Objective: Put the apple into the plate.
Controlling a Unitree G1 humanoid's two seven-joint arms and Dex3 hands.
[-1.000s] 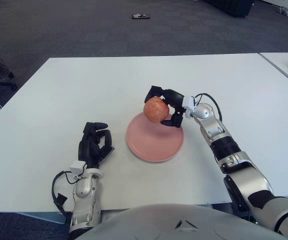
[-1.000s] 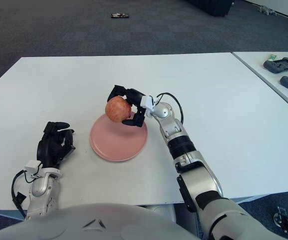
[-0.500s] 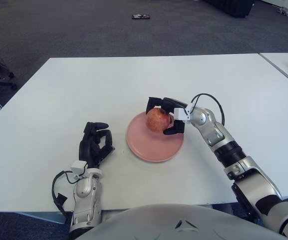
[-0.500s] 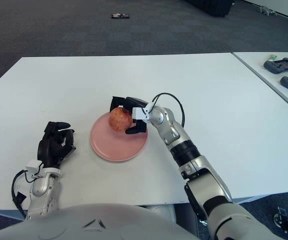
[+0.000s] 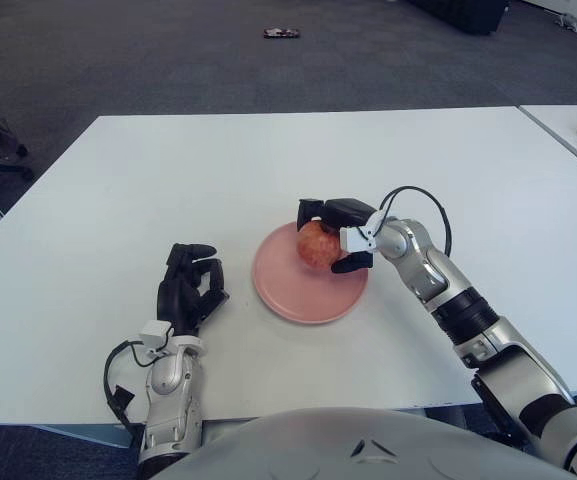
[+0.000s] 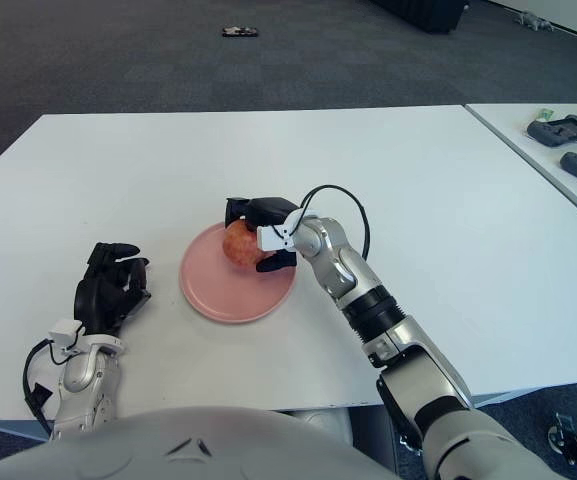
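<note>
The right hand reached in from the right over the far part of the pink plate, its black fingers wrapped around the apple; the apple sat low over the plate's far right portion, and whether it touched the plate's surface could not be told; one finger curved over the top of the fruit on its far side, another lay against its near right side; a black cable looped up from the wrist and back down to the forearm. The plate lay on the white desk, near its middle and a little toward the near edge; the left hand showed to the left of the plate, well apart from it, with its dark fingers loosely curled and holding nothing. To the right, a second desk stood right against the first, with dark devices lying on it; on the carpeted floor far beyond the desk lay a small dark object.
</note>
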